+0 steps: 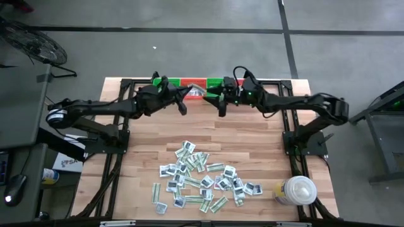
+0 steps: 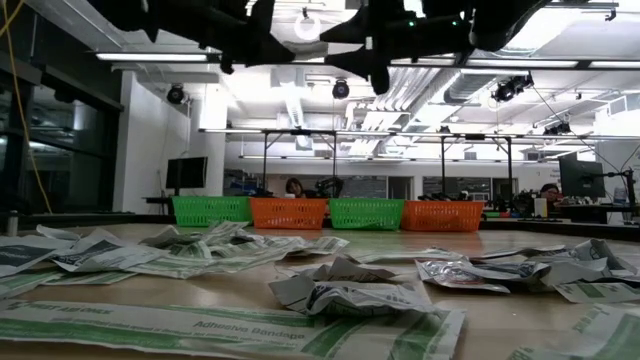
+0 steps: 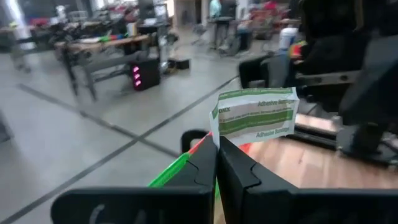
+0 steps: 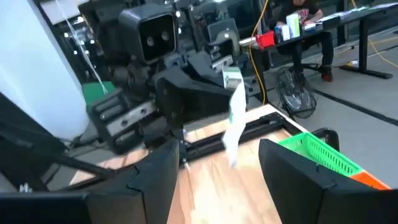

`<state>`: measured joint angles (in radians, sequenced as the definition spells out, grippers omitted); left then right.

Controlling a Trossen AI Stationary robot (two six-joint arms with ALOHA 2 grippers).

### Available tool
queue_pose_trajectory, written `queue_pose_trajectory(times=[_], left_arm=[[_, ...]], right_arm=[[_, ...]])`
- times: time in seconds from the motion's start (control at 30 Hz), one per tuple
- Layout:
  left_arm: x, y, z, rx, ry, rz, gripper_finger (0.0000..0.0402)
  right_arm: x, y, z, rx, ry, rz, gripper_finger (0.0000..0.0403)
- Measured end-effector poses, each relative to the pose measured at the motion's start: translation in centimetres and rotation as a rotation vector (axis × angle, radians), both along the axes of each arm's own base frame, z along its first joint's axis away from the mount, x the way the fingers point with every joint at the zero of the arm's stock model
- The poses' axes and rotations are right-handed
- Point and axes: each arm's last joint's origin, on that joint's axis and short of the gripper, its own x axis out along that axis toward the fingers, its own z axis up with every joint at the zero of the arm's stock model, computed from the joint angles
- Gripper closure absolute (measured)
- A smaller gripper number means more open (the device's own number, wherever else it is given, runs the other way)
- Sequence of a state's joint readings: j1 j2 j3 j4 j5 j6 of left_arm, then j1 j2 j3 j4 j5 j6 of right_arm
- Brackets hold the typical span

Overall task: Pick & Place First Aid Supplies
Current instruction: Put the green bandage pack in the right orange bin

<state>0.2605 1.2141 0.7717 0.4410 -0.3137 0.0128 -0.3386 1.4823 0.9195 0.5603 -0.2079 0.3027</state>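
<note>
Close to me, the heap of first aid packets [image 1: 202, 180] lies spread on the wooden table [image 1: 252, 142], with a white round tub [image 1: 298, 190] beside it. Farther off, both my arms reach over the row of green and orange baskets [image 2: 330, 213] at the table's far edge. My left gripper [image 3: 216, 163] is pinched tight on one green-striped packet [image 3: 255, 116]. My right gripper [image 4: 217, 171] has its fingers wide apart and holds nothing.
</note>
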Motion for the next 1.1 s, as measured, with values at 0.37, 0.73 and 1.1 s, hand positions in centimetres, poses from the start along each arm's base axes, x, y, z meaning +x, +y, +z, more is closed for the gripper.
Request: queue_pose_trajectory(times=[0.37, 0.73, 1.1], left_arm=[[0.85, 0.16, -0.68, -0.006, -0.002, -0.04, 0.0401], [0.88, 0.11, -0.65, 0.008, 0.003, -0.06, 0.0401], [0.91, 0.05, -0.65, 0.008, 0.004, -0.084, 0.0401]], right_arm=[[1.03, -0.54, 0.31, -0.021, 0.007, -0.046, 0.02], [1.01, -0.63, -0.14, -0.027, 0.053, -0.066, 0.0311], [1.0, -0.67, 0.12, -0.035, 0.026, -0.08, 0.0399]])
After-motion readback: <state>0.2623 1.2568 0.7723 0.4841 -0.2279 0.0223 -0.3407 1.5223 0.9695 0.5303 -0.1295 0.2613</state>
